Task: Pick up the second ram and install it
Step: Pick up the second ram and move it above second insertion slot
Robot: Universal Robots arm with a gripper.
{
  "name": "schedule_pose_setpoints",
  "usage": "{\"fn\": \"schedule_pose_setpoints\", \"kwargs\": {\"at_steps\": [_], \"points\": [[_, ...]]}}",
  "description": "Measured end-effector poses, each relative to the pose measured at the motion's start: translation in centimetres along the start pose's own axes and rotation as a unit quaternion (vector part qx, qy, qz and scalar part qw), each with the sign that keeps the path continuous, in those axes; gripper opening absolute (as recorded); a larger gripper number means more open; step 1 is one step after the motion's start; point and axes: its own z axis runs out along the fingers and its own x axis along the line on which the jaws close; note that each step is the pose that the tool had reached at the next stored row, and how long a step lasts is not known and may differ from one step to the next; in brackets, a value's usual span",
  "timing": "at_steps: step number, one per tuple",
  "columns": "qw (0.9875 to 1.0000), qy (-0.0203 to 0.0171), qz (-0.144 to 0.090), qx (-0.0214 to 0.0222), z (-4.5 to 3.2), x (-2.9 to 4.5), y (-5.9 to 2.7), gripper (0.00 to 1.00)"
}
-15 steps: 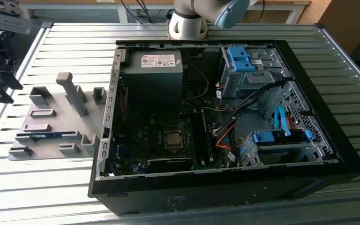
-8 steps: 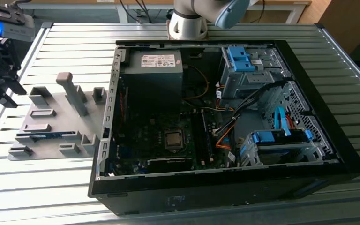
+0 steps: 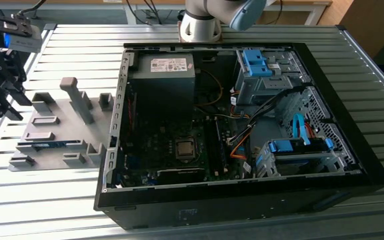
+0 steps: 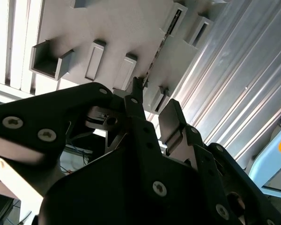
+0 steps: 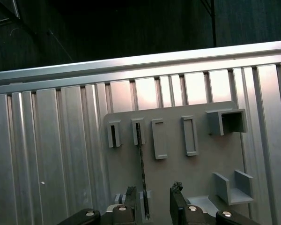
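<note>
The second ram [image 3: 48, 145] is a thin blue-green stick standing on edge in a slot of the grey holder plate [image 3: 57, 131], at the exterior view's left. In the first wrist view the ram [image 5: 141, 173] appears edge-on as a dark line; in the second wrist view the ram [image 4: 155, 60] runs between two slot blocks. My gripper [image 3: 6, 102] hangs above the plate's far-left side. Its black fingers stand apart in both wrist views, gripper [image 5: 152, 199] and gripper [image 4: 152, 107], open and holding nothing, with the ram's near end lined up just inside one finger.
An open black computer case [image 3: 325, 125] lies on the slatted metal table [image 3: 58, 210], with the motherboard [image 3: 178, 150], dark memory slots [image 3: 213, 145], cables and blue drive clips [image 3: 255, 62] inside. Upright grey posts [image 3: 78, 100] rise from the holder plate. The arm's base [image 3: 202, 22] stands behind the case.
</note>
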Motion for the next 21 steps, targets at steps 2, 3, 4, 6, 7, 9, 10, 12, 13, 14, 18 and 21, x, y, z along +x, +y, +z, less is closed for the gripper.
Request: {"fn": "schedule_pose_setpoints", "kwargs": {"at_steps": [2,3,4,6,7,9,10,12,13,14,18,21], "points": [[1.0000,0.0000,0.000,0.0000,0.03,0.00,0.00,0.42],[1.0000,0.0001,0.000,-0.0001,0.03,0.00,0.00,0.42],[1.0000,0.0001,0.000,-0.0001,0.03,0.00,0.00,0.42],[1.0000,0.0000,0.000,0.0000,0.08,0.00,-0.01,0.42],[1.0000,-0.0002,0.000,0.0002,0.20,0.00,-0.01,0.42],[1.0000,0.0000,0.000,0.0000,0.52,0.04,-0.01,0.42],[1.0000,0.0000,-0.001,0.0000,0.71,0.05,-0.01,0.42],[1.0000,0.0000,-0.001,0.0000,1.06,0.08,-0.03,0.42],[1.0000,0.0000,-0.001,0.0000,1.25,0.08,-0.03,0.42],[1.0000,0.0000,-0.001,0.0000,1.43,0.09,-0.03,0.42],[1.0000,0.0000,-0.001,0.0000,1.90,0.12,-0.04,0.42],[1.0000,0.0000,-0.001,-0.0001,1.94,0.12,-0.04,0.42]]}}
